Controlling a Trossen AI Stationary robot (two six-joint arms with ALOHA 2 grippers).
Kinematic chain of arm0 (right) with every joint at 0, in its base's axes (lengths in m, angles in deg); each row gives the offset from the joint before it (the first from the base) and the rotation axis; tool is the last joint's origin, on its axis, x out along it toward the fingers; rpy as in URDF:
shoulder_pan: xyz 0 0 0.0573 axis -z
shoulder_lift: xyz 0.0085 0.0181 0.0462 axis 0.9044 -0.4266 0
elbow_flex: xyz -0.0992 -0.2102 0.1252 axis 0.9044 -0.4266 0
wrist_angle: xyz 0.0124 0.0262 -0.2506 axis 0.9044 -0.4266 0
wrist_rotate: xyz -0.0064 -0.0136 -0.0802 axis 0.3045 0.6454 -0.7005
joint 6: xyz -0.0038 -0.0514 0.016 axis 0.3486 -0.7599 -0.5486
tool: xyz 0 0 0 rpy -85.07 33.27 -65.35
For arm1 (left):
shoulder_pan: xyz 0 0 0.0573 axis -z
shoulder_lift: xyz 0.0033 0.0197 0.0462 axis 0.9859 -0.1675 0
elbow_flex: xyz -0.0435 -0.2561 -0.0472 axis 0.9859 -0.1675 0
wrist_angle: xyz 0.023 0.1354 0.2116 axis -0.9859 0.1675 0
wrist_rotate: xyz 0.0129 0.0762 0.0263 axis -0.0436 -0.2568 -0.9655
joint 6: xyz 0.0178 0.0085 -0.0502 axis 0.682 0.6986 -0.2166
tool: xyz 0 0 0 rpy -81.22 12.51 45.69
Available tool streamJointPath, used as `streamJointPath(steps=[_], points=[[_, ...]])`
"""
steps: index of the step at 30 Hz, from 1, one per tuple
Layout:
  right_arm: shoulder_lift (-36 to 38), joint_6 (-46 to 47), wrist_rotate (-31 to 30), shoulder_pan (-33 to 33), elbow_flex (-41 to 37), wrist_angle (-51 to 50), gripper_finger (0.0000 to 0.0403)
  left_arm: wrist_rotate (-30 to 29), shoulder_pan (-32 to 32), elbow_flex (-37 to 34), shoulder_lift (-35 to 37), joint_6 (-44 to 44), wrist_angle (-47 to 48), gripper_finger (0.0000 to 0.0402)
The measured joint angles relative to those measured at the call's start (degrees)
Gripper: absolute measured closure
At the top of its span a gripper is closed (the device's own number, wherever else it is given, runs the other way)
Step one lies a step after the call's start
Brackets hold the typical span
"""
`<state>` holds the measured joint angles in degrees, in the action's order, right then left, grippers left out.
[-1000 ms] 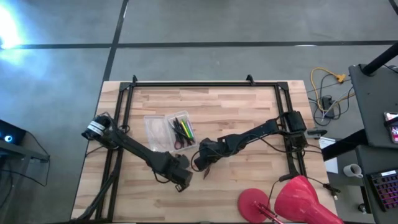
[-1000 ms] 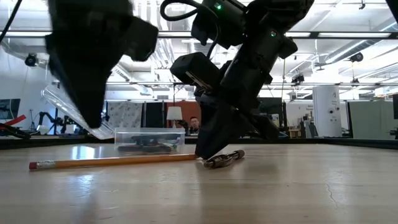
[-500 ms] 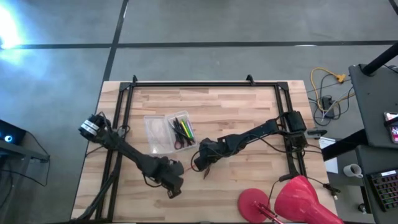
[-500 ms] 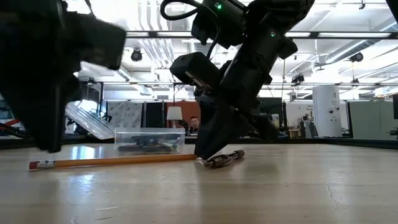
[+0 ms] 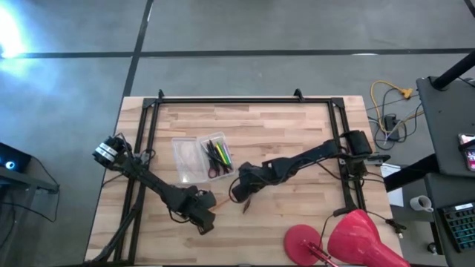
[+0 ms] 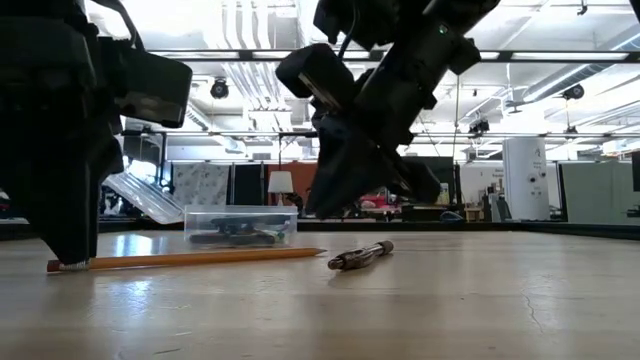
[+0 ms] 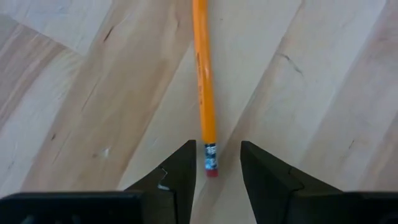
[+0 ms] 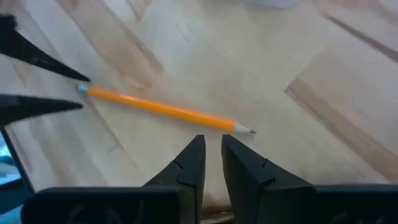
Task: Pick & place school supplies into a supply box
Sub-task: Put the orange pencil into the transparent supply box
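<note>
A yellow pencil (image 6: 190, 258) lies flat on the wood, with a dark pen (image 6: 360, 256) just beyond its point. My left gripper (image 7: 214, 169) is open and low over the table, one finger on each side of the pencil's eraser end (image 7: 211, 165) without touching it. My right gripper (image 8: 212, 152) hangs above the pencil's point (image 8: 247, 130), open only by a narrow gap and holding nothing. The clear supply box (image 5: 216, 154) sits farther back with pens and red scissors inside, its lid (image 5: 188, 159) folded open beside it.
A big red and pink round object (image 5: 349, 239) stands at the table's near right corner. A black frame (image 5: 237, 100) runs around the work area. Bare wood lies to the right of the right gripper and behind the box.
My left gripper has moved toward the table's left and come down around the pencil's eraser end. My right gripper has risen from the pen, which stays on the table where it lay.
</note>
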<state>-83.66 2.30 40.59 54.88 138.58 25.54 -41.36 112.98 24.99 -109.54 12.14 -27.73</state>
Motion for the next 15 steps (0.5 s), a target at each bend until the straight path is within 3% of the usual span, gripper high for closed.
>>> streamJointPath(steps=[15], points=[[-3.40,1.89,0.57,0.60,-0.08,2.25,0.0355,-0.06,-0.20,-0.49,0.00,0.00,-0.72,0.0292]])
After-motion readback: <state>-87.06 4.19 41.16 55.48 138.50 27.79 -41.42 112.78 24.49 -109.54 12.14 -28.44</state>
